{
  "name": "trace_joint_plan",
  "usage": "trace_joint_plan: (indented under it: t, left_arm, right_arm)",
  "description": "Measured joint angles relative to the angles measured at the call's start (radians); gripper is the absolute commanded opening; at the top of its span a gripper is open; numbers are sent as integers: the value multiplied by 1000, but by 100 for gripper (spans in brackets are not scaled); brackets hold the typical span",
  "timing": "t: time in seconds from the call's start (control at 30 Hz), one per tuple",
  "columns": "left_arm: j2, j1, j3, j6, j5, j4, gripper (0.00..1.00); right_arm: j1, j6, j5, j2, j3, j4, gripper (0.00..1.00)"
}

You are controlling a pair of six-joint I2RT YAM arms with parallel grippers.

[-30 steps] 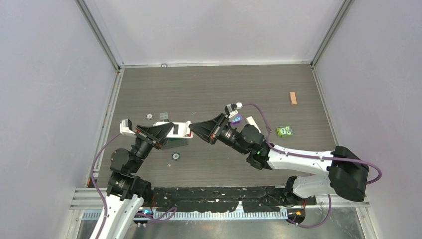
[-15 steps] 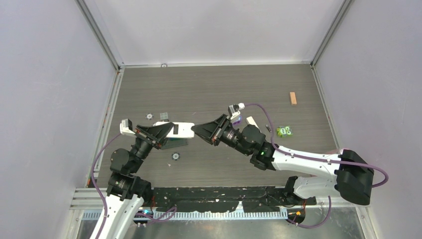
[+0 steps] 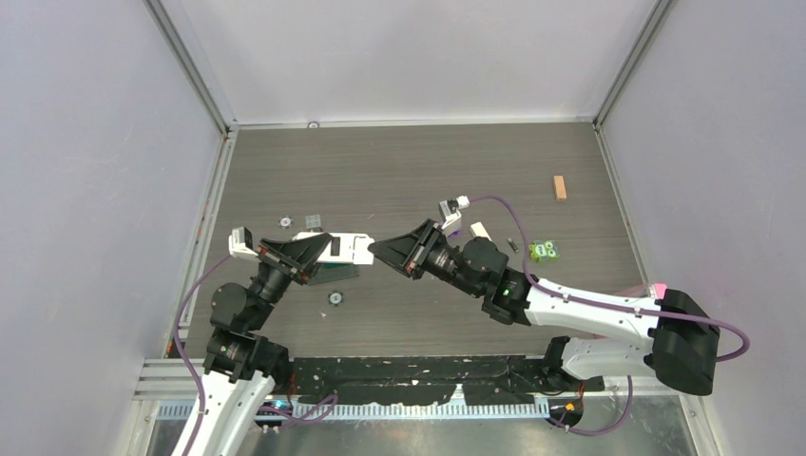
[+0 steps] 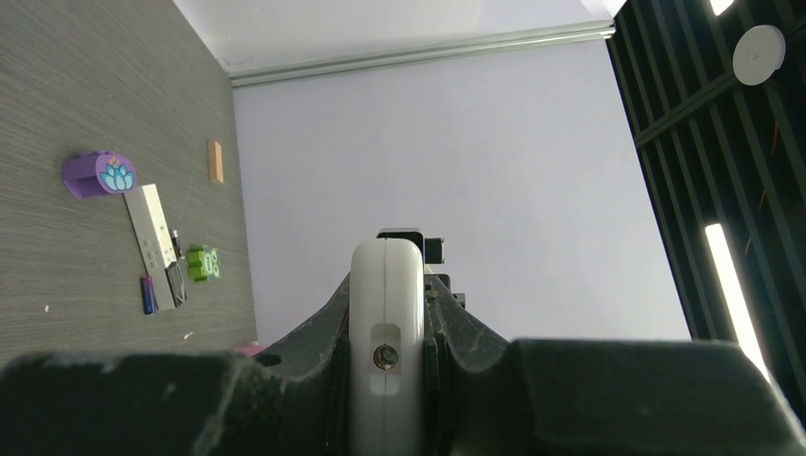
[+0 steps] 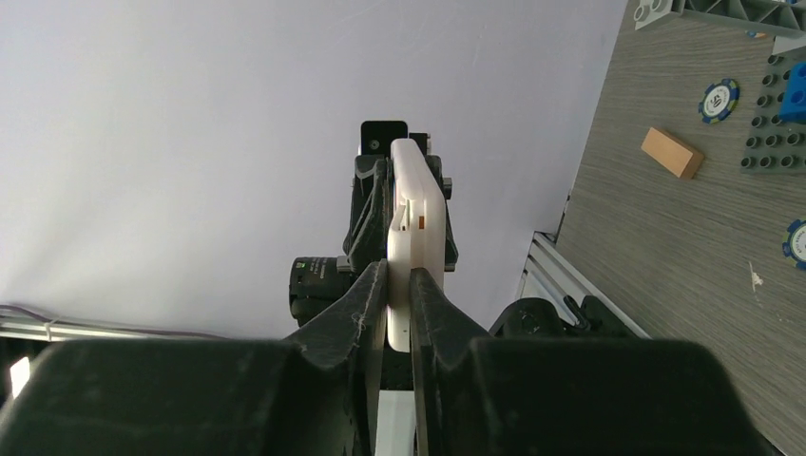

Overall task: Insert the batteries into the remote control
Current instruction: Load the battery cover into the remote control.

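Note:
My left gripper [image 3: 328,249] is shut on a wider white remote [image 3: 352,248] and holds it level above the table; it shows edge-on in the left wrist view [image 4: 387,313]. My right gripper [image 3: 375,250] faces it and its jaws are closed on that remote's far end [image 5: 415,218]. The long narrow white remote with a black end [image 4: 149,233] lies on the table beyond, partly hidden by my right arm in the top view [image 3: 479,231]. A blue-purple battery [image 4: 147,294] lies beside its black end. No other battery shows clearly.
A purple block [image 4: 98,175] lies left of the narrow remote, a green block [image 3: 543,250] and an orange-tan block [image 3: 560,187] right of it. Poker chips [image 3: 335,297] [image 3: 285,221] and a green studded plate [image 3: 335,274] lie under and near my left gripper.
My right arm has shifted a little to the right. The held remote's end now sticks out slightly farther right from the left gripper. The left arm has barely moved.

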Motion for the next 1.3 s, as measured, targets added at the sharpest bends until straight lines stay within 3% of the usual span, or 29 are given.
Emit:
trace_joint_plan:
  t: [0.23, 1.3]
  left_arm:
    - [0, 0, 0, -1, 2, 0, 0]
    - [3, 1, 0, 21, 21, -17, 0]
  right_arm:
    - [0, -34, -3, 0, 26, -27, 6]
    - [-31, -63, -42, 21, 56, -56, 5]
